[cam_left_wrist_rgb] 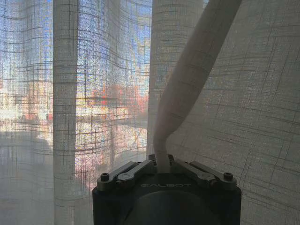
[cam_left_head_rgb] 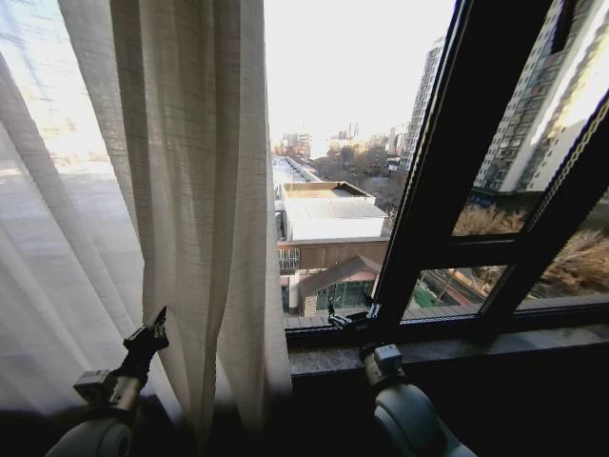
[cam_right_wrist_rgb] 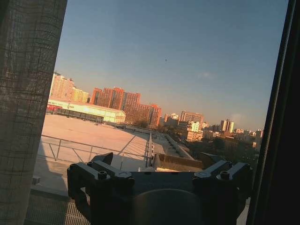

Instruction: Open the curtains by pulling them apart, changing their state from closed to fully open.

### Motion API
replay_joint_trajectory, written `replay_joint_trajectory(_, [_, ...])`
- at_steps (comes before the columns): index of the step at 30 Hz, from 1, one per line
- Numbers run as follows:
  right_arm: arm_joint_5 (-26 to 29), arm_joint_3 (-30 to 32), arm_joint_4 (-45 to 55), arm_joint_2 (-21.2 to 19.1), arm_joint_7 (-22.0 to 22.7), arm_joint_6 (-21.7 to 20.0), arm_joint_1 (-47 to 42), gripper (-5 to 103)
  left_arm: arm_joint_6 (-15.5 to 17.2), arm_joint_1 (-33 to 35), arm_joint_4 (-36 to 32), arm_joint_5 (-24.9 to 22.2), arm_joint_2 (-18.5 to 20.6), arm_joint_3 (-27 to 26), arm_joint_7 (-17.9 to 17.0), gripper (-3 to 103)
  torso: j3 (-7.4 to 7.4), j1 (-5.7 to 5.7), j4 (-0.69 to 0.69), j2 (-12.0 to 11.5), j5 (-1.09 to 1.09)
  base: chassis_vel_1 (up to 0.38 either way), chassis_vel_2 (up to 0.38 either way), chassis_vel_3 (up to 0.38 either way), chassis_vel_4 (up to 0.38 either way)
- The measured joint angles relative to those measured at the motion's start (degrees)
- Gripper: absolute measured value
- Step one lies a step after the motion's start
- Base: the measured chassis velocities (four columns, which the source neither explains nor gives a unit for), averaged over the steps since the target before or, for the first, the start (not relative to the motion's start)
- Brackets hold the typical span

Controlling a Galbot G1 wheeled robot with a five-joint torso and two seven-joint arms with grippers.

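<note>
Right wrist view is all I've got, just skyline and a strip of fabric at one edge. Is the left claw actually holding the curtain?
Observer: Yes. In the left wrist view, the left claw is shut on a fold of the curtain.
Operator: How much of the window does that curtain cover?
Observer: In the head view it covers the left part, and its bunched edge hangs near the middle. The glass to the right of it is uncovered.
Operator: Where is my right claw in that view?
Observer: The right claw sits low by the window sill, in front of bare glass and apart from the fabric.
</note>
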Motion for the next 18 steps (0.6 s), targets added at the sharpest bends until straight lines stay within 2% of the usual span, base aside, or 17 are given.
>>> replay_joint_trajectory(18, [-0.9,0.1,-0.6,-0.1,-0.1,0.7,0.0,100,-1.0,-0.1,0.9,0.8,-0.6,0.3,0.2,0,-0.01,0.01,0.02,0.0,-0.03,0.109,0.121,-0.121,-0.114])
